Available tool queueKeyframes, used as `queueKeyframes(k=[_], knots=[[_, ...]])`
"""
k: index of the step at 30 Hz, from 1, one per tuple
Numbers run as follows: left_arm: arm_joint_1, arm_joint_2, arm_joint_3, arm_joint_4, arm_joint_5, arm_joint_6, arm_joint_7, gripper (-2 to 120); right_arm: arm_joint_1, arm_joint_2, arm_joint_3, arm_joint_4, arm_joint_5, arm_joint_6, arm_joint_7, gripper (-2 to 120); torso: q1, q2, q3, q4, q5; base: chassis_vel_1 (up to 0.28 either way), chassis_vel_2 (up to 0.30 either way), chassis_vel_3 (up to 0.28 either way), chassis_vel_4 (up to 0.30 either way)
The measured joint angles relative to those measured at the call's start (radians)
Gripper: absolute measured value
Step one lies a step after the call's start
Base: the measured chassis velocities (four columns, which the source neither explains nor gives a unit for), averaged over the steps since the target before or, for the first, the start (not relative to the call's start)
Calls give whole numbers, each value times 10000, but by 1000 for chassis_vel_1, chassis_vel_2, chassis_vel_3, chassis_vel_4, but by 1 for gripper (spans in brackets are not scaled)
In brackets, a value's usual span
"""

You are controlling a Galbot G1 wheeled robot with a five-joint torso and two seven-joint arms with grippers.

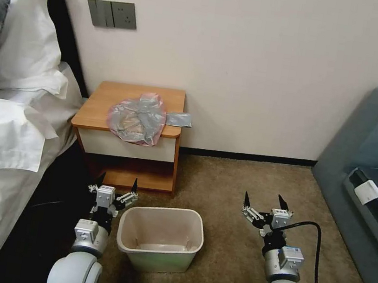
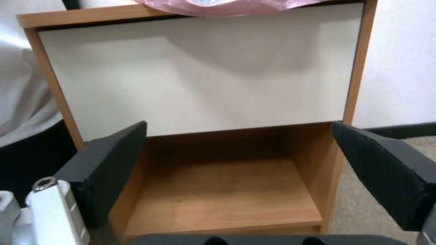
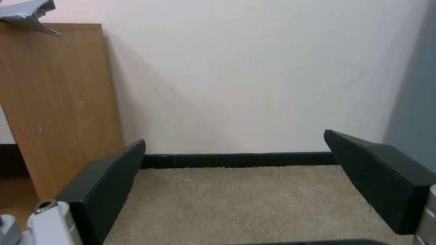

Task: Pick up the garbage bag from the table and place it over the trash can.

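While both arms were held low over the carpet (image 1: 237, 200), the garbage bag (image 1: 138, 118) was seen lying crumpled on the near right part of the table (image 1: 105, 101), its pinkish rim draped slightly over the front edge and a grey flap stretched past the right edge. Left of centre, the table was set against the wall (image 1: 257, 53), just beside the bed (image 1: 7, 134), with its white drawer front (image 2: 200, 71) and open lower shelf (image 2: 218, 190) faced by the left wrist camera. The trash can (image 1: 160, 238) was placed upright on the carpet, nearer than the table and a little to its right, apart from it; something pale, possibly a scrap or a liner, was glimpsed at its bottom, though this could not be made out for certain. The left gripper (image 1: 117, 183) was held just left of the trash can's rim, in front of the table's lower shelf, with its fingers (image 2: 109, 163) spread wide and nothing between them. The right gripper (image 1: 265, 201) was held to the right of the trash can, well apart from it, likewise spread wide on nothing, pointed toward the wall and its dark skirting board (image 3: 240, 159). A grey-blue sofa (image 1: 370, 153) was seen at the right.
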Motion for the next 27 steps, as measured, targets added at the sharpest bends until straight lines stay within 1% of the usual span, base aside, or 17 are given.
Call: queueKeyframes(k=[27], knots=[[0,0,0,0,0,0,0,100,0,1,0,0,0,0,0,100,0,0,0,0,0,0,0,0,0]])
